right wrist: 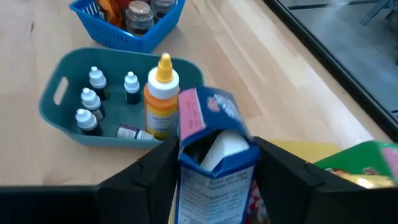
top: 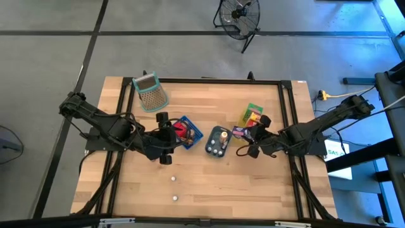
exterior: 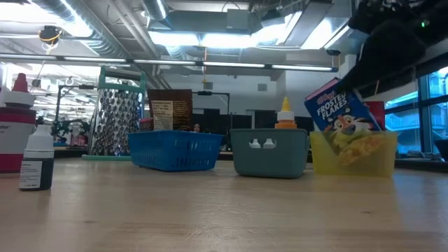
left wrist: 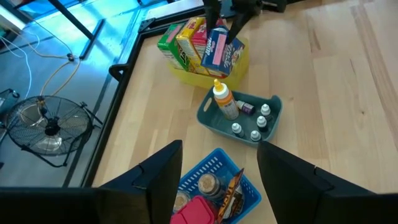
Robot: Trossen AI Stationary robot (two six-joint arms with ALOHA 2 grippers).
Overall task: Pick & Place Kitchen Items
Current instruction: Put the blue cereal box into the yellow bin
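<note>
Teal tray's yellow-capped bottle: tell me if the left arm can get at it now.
Probably yes. The left gripper hovers open over the blue basket, beside the teal tray; the yellow-capped bottle stands upright, nothing over it.

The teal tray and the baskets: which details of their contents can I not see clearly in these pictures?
- Teal tray, low view: its wall hides the small bottles.
- Blue basket, left wrist view: cut by the picture's edge and the left gripper's fingers.
- Cereal box, right wrist view: its lower part lies beyond the edge, between the right gripper's fingers.
</note>
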